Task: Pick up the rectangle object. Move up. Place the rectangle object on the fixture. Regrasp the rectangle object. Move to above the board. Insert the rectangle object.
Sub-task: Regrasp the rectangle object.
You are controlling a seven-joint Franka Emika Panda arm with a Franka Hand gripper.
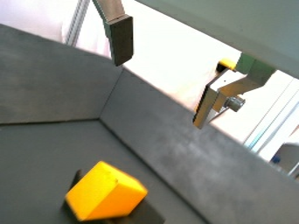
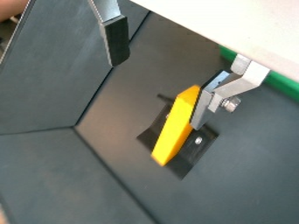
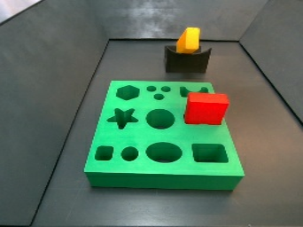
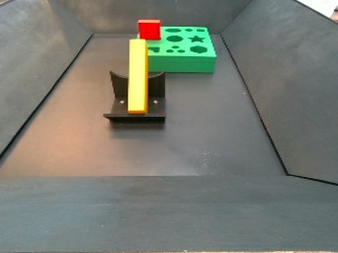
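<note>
Pincer (image 2: pixel 170 66) open, empty, clear of everything. Rectangle object (image 2: pixel 177 123) stands on the fixture (image 4: pixel 136 104), leaning upright, below the pincer and nearer 1 finger (image 2: pixel 216 101). Its long axis runs roughly vertical. Regrasp likely next: descend, straddle block. Board (image 3: pixel 164 133) lies well apart.

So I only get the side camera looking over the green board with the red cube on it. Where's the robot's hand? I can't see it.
Observer: The gripper shows only in both wrist views. It is up above the floor, open, with nothing between its fingers.
Operator: And that yellow bit at the back?
Observer: That's the rectangle object. In a side view with the board behind it, it is a long bar standing up against the fixture.
Operator: Is the hand near it?
Observer: In a wrist view the rectangle object sits below the gripper, off towards one finger and not gripped.
</note>
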